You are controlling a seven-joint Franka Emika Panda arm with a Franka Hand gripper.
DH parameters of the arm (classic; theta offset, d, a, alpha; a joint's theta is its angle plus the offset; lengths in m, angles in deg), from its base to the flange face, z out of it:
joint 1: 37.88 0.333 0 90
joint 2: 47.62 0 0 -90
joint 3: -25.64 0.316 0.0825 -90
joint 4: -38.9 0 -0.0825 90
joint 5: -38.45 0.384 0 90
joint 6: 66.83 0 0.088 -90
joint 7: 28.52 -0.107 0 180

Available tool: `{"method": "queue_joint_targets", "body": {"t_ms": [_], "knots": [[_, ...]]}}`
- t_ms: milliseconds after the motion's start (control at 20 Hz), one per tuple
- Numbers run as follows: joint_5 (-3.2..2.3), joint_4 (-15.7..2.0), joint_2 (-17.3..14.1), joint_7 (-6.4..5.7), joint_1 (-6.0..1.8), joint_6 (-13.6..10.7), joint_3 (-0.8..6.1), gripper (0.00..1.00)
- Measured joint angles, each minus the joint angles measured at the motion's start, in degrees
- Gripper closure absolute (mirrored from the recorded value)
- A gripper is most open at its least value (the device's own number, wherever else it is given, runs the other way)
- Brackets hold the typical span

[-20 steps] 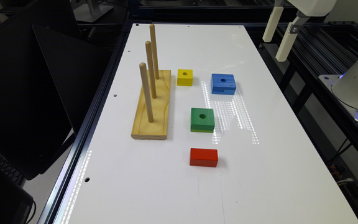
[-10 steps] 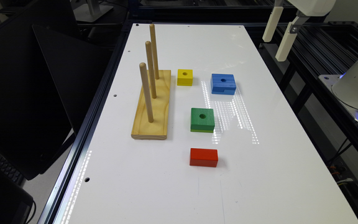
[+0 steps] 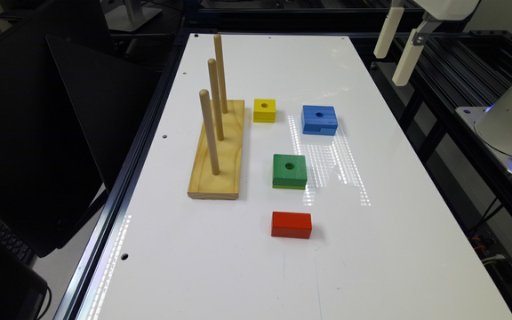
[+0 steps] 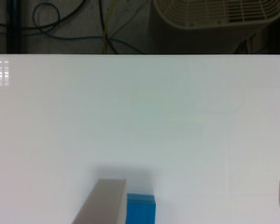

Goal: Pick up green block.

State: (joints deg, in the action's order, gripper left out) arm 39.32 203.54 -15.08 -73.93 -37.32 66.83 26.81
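The green block lies flat on the white table near its middle, dark green with a round centre hole and a thin lighter strip along its base. My gripper hangs high above the table's far corner on the exterior view's right, well away from the block. In the wrist view the gripper is open, its two fingers wide apart with nothing between them.
A wooden base with three upright pegs stands beside the green block on the exterior view's left. A yellow block and a blue notched block lie farther back. A red block lies nearer the front.
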Motion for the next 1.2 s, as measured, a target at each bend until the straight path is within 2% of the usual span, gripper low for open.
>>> {"method": "queue_joint_targets", "body": {"t_ms": [300, 550, 700, 800, 900, 1100, 1200], "knots": [[0.07, -1.25, -0.90, -1.05, 1.30, 0.25, 0.11, 0.00], [0.34, -2.45, -3.42, -1.28, 1.59, 2.26, 0.45, 0.00], [0.59, -3.75, -5.75, -1.69, 1.90, 3.40, 0.77, 0.00], [0.81, -4.64, -7.01, -1.81, 1.95, 3.73, 1.05, 0.00], [1.09, -6.37, -9.09, -2.08, 1.95, 3.95, 1.60, 0.00], [1.12, -8.54, -11.62, -2.69, 1.96, 4.00, 2.18, 0.00], [1.17, -9.72, -12.89, -3.16, 1.97, 4.01, 2.68, 0.00]]}}
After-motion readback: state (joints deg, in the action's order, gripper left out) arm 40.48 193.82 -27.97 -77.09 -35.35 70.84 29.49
